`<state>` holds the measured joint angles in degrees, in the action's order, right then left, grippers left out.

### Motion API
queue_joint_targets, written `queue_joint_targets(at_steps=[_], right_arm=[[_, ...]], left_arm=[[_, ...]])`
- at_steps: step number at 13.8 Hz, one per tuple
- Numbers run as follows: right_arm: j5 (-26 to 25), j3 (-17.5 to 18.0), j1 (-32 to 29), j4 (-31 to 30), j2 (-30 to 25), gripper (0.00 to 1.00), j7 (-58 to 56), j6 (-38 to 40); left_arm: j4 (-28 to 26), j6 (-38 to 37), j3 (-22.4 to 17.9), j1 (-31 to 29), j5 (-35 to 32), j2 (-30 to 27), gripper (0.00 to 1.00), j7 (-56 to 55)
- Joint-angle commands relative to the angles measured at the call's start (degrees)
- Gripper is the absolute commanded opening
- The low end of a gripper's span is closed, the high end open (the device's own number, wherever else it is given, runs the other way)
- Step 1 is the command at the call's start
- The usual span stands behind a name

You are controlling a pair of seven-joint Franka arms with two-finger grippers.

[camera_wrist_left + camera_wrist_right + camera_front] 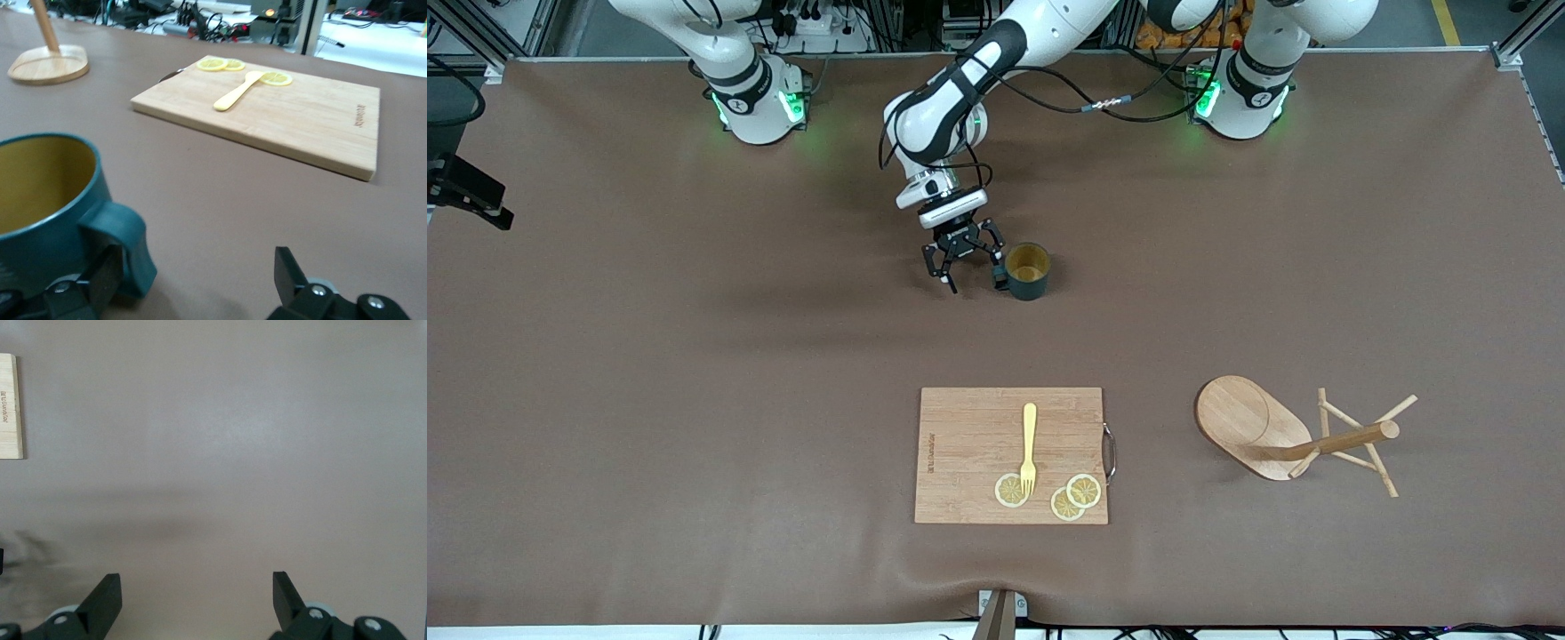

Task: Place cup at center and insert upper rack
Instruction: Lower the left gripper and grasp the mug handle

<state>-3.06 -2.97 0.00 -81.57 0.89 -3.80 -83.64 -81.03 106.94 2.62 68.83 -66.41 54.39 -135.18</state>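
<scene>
The cup (1028, 270) stands upright on the table, farther from the camera than the cutting board (1011, 454). The left gripper (966, 263) sits just beside it, jaws apart, one finger (100, 280) seemingly against its handle. The rack (1294, 436) stands upright beside the board. The right gripper (197, 600) hovers with jaws apart over bare table.

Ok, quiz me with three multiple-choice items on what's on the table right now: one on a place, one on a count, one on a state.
1. Where does the cup stand?
A. on the cutting board
B. on the table, farther from the front camera than the cutting board
C. on the mug tree's base

2. How many lemon slices lie on the cutting board?
A. one
B. three
C. five

3. How is the mug tree placed?
A. upright
B. tipped on its side
C. held by a gripper

Answers: 1 B, it stands on bare table beside the open left gripper. 2 B, three slices show around the fork. 3 A, its base rests flat on the table.
</scene>
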Motion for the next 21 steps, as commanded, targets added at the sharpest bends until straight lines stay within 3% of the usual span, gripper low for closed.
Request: queue_joint_targets(at_steps=[1, 8, 11, 13, 21], right_arm=[[-0.6, 0.6, -0.4, 1.5, 0.9, 1.00, 0.2, 1.0], [-0.4, 0.5, -0.8, 1.3, 0.9, 1.00, 0.1, 1.1], [-0.4, 0.5, -0.9, 1.4, 1.0, 1.00, 0.1, 1.3], [-0.1, 0.5, -1.0, 1.4, 1.0, 1.00, 0.1, 1.3], [0.2, 0.5, -1.0, 1.6, 1.3, 1.00, 0.1, 1.3]], left_arm=[[1.4, -0.9, -0.6, 0.7, -2.5, 1.4, 1.00, 0.9], [1.0, -1.4, -1.0, 0.4, -2.6, 1.8, 1.00, 0.5], [1.0, -1.4, -1.0, 0.3, -2.2, 1.7, 0.34, 0.6], [1.0, -1.4, -1.0, 0.2, -2.1, 1.5, 0.00, 0.6], [1.4, -3.1, -1.0, -1.0, -1.5, -0.1, 0.00, 1.3]])
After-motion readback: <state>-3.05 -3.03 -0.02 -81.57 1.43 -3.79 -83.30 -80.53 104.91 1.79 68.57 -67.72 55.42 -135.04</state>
